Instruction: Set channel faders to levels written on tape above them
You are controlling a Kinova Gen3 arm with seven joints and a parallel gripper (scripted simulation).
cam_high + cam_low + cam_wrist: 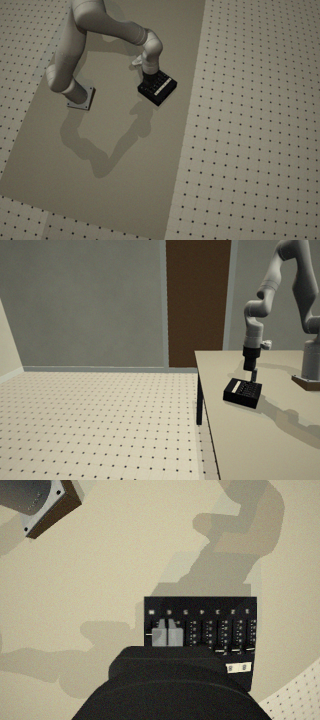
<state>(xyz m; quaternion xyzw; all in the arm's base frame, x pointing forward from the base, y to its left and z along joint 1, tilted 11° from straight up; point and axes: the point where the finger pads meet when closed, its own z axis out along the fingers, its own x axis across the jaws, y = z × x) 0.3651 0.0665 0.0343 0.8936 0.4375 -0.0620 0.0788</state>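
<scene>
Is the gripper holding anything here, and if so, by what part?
Nothing is held. The two-finger gripper is shut with its fingers together, tips down over the black lighting desk near one end of its fader row.

A brown door (pixel 198 302) stands behind the beige table (pixel 258 436).

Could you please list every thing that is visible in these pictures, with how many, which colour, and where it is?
Lighting desk: one, black, standing on the table near its edge, under the gripper.
Tape strip: one, white, along one side of the desk's top.
Faders: a row of them, dark with pale lines, across the desk's top; exact count too small to tell.
Table: one, beige top with a dark leg.
Floor: pale tiles with small black dots.
Wall: grey, with a brown panel.
Base plate: one, grey, on the table.
Arm: one, light grey.
Gripper: one, shut, holding nothing, tips down at the fader row.
</scene>
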